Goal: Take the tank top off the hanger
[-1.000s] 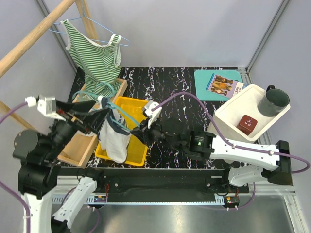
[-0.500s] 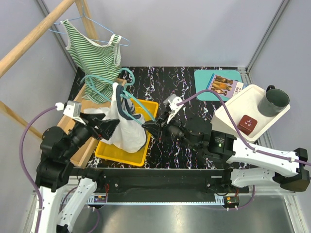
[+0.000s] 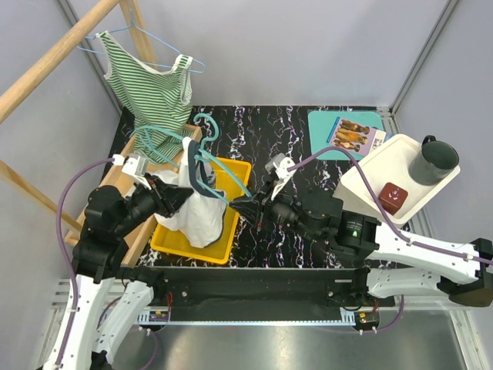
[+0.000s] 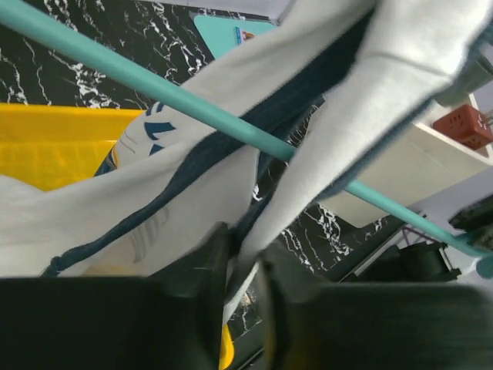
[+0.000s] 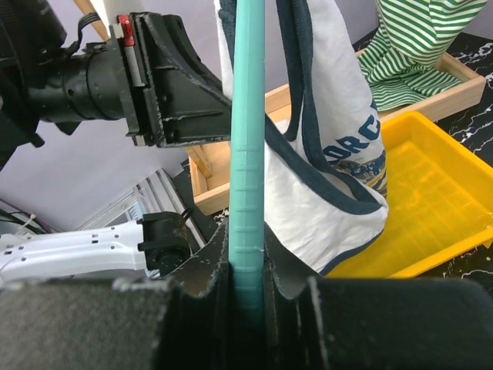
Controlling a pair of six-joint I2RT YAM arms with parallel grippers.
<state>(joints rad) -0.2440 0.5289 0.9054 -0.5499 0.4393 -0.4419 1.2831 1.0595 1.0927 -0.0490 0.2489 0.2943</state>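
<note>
2 hands engaged: left hand (image 4: pixel 240 270) just closed onto tank top (image 5: pixel 312 208); right hand (image 5: pixel 248 281) clamps hanger (image 5: pixel 248 154); pull-off may begin.

Matte black fingers (image 5: pixel 208 293) on left gripper (image 3: pixel 182 197) and right gripper (image 3: pixel 236 205). Left arm (image 3: pixel 98 231), right arm (image 3: pixel 420 248): white shells, black joint housings. Purple cables (image 3: pixel 81 179) looping off behind both sets of fingers. Small red tab (image 5: pixel 127 31) just behind left fingers. Green light (image 3: pixel 354 225) well behind right fingers.
</note>
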